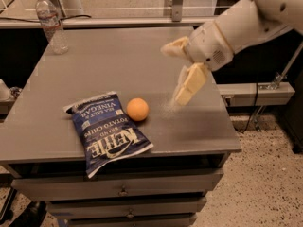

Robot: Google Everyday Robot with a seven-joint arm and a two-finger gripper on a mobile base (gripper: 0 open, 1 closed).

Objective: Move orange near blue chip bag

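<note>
The small round orange fruit (138, 109) rests on the flat grey tabletop (118, 56) just beside the right-hand edge of the dark blue crinkly Kettle potato chip bag (108, 132), so close that whether the two touch is hard to tell. The bag lies flat with its white lettering upside down to the camera, and its near corner hangs a little over the front edge of the tabletop, above the grey drawers (123, 190). The robot's cream-coloured two-finger gripper (171, 74) hangs in the air to the right of the orange and clearly apart from it, above the right part of the tabletop. Its fingers are spread wide with nothing between them, so it carries nothing, and the fruit stands free on its own. Judged from this layout, the aim of the task looks met: the orange is already next to the bag, and the empty, lifted gripper suits a hand that has no more to do there. The one risk I see lies in the fruit itself — it is smooth and round, so a nudge could send it rolling across the level surface, though the bag's edge would likely stop it on that side. A clear plastic water bottle (51, 23) stands upright at the far left corner, well apart from everything else — it plays no part here.
</note>
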